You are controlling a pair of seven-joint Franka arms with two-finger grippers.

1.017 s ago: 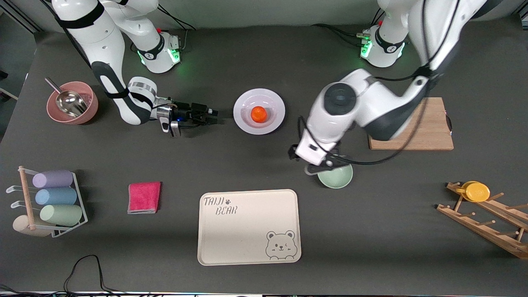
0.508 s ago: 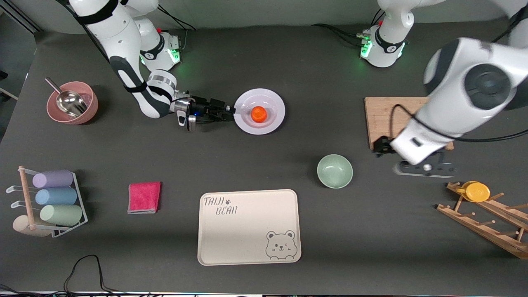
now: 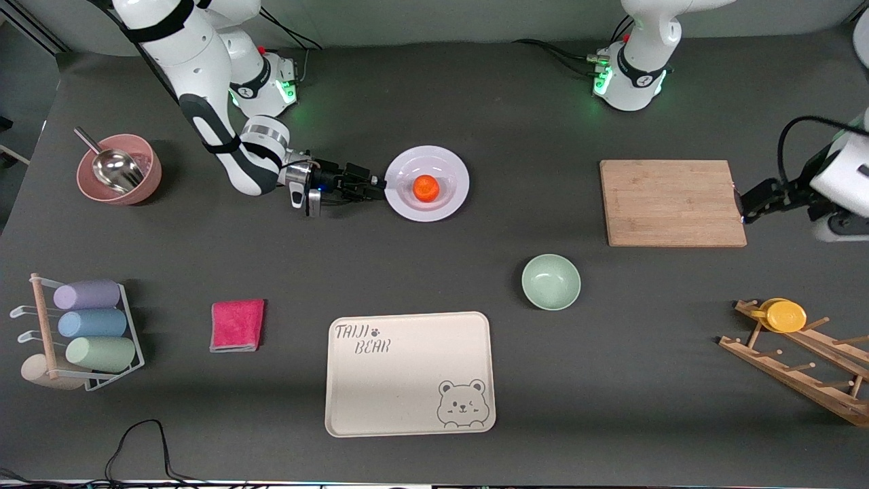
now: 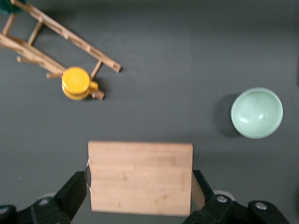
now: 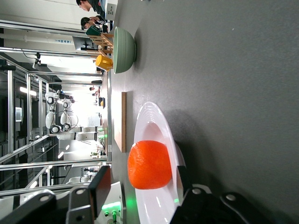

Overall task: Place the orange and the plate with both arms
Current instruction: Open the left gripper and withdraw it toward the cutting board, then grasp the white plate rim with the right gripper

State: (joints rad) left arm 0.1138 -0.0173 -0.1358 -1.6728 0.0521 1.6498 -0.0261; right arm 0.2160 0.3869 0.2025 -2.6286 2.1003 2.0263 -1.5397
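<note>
A green bowl [image 3: 550, 282] sits between the wooden cutting board [image 3: 672, 203] and the bear-printed cream tray [image 3: 409, 373].

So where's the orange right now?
The orange sits in the middle of the plate, mid-table toward the robots' bases, with the right gripper at the plate's rim on the right arm's side.

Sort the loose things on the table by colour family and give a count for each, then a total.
Orange or yellow: 1, the orange.
White or cream: 2, the plate and the bear tray.
Green: 1, the bowl.
Pink: 2, the cloth and the scoop bowl.
Wood: 1, the cutting board.
Total: 7
</note>
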